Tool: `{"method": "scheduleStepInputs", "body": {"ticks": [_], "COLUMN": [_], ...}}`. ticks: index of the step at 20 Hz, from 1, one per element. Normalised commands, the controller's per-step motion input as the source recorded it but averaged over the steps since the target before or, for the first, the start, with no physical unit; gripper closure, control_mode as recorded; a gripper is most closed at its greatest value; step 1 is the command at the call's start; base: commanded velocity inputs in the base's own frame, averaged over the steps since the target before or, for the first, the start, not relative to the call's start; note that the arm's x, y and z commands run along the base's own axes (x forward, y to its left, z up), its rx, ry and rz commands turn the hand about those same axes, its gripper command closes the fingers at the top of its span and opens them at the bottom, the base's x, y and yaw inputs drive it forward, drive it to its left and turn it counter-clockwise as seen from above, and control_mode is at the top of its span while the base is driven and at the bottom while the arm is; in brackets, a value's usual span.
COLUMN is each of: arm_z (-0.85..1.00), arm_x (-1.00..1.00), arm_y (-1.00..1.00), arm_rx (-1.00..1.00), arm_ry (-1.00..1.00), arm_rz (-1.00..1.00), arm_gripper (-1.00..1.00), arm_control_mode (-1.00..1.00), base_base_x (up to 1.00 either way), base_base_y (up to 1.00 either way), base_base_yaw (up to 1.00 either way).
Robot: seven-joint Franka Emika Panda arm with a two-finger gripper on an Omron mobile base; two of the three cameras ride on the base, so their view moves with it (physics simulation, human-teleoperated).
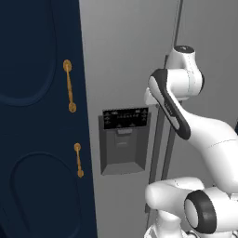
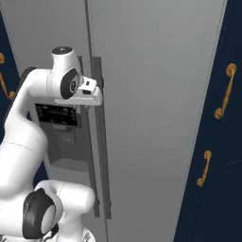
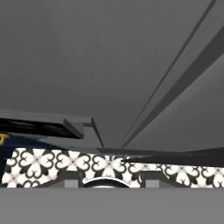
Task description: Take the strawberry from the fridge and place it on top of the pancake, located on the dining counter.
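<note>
Fridge point(image 1: 125, 56) doors stand closed in both base views, the two grey panels meeting at a vertical seam with a pair of dark bar handles point(image 2: 100, 142) running alongside it. The black dispenser panel point(image 1: 125, 118) sits on the left-hand door, with its recessed grey bay below. Navy cabinet point(image 1: 39, 116) fronts with gold handles point(image 1: 69, 86) flank the fridge on either side.

The white arm reaches up to the seam. In the right base view its hand point(image 2: 90, 90) is pressed close against the upper part of the handles; the fingertips are hidden behind the wrist and the handle bar, so contact cannot be confirmed. The jaws are open: both fingertips and the wide gap between them are visible at the bottom of the hand view.

The hand view looks down the grey door face along the handle bars toward a patterned black-and-white tiled floor point(image 3: 48, 164), with the edge of the dispenser bay at left.

With the doors shut, the fridge interior is hidden.
</note>
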Motion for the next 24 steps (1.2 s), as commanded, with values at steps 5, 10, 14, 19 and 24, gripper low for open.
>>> {"method": "scheduleStepInputs", "body": {"ticks": [5,10,14,19,24], "arm_z": [0.00,0.00,0.00,0.00,0.00], "arm_x": [0.00,0.00,0.00,0.00,0.00], "arm_y": [0.00,0.00,0.00,0.00,0.00], "arm_rx": [0.00,0.00,0.00,0.00,0.00], "arm_ry": [0.00,0.00,0.00,0.00,0.00], "arm_rz": [0.00,0.00,0.00,0.00,0.00], "arm_gripper": [-1.00,-1.00,-1.00,-1.00,-1.00], "arm_control_mode": [1.00,1.00,1.00,1.00,1.00], "base_base_x": [-0.52,-0.81,-0.24,-0.13,0.00], "base_base_y": [0.00,0.00,-0.23,-0.29,-0.37], "base_base_yaw": [0.00,0.00,-0.01,0.00,0.00]}}
